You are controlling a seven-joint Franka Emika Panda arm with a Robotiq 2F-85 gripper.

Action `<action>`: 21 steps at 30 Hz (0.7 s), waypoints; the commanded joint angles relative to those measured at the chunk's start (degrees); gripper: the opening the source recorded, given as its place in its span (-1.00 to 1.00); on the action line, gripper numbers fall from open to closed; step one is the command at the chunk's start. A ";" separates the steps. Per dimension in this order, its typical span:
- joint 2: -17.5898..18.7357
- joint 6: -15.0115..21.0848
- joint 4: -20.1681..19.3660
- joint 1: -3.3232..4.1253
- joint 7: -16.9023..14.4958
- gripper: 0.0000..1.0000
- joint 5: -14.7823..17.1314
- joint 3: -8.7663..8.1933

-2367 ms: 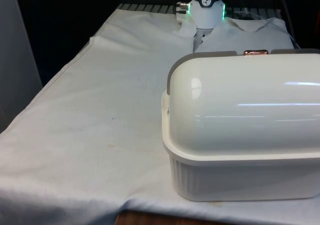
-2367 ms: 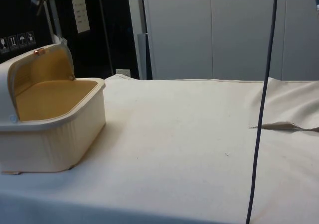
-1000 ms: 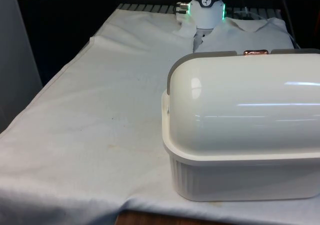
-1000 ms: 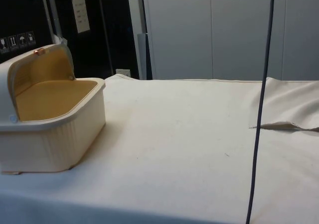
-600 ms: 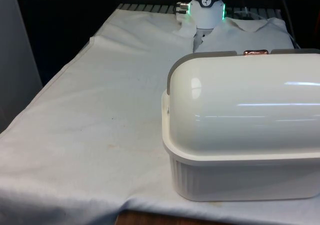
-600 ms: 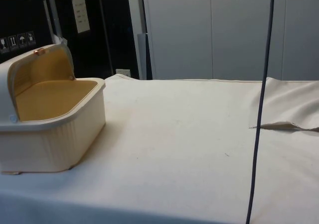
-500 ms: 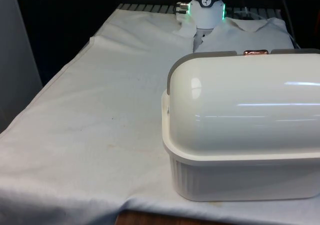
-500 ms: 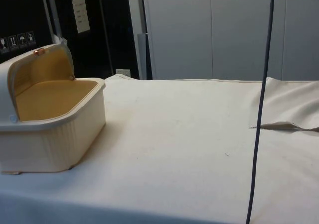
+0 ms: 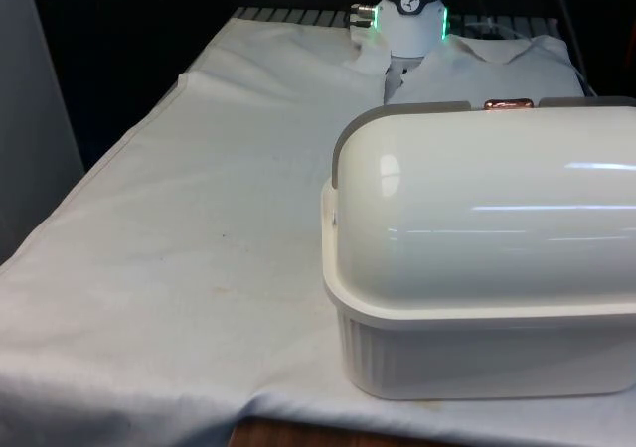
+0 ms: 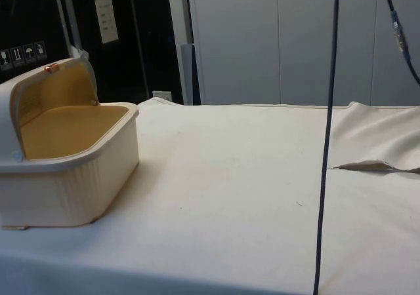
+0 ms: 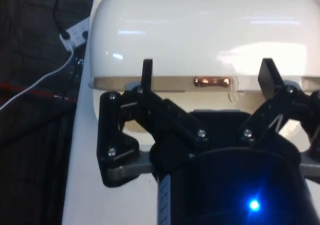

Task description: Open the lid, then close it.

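A cream bread box (image 9: 487, 348) stands on the white cloth at the front view's right. Its domed lid (image 9: 487, 199) is rolled back, with the small copper handle (image 9: 508, 103) on top at the far edge. From the side, the box (image 10: 72, 183) shows its tan inside, and the lid (image 10: 39, 88) arches over the back with the handle (image 10: 51, 67) at its upper rim. In the wrist view my gripper (image 11: 207, 62) is open above the lid's rim. The copper handle (image 11: 212, 81) lies between the two fingers (image 11: 147, 72), and neither touches it.
A dark cable (image 10: 325, 144) hangs down in front of the side camera. The cloth has a raised fold (image 10: 367, 166) towards the robot's end. The robot's base (image 9: 412, 15) stands at the far end of the table. A socket strip and cables (image 11: 75, 32) lie on the floor beside the table.
The hanging cable in the side view has swung a little to the left. The box and its rolled-back lid have not moved.
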 commanded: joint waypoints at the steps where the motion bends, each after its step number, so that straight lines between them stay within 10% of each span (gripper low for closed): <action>1: 0.74 0.17 0.80 0.40 0.86 1.00 -0.80 -0.40; 10: 3.55 0.46 3.72 0.80 2.01 0.97 -1.78 -0.23; 21: 4.64 0.52 4.93 0.92 2.75 -0.24 -2.46 -0.11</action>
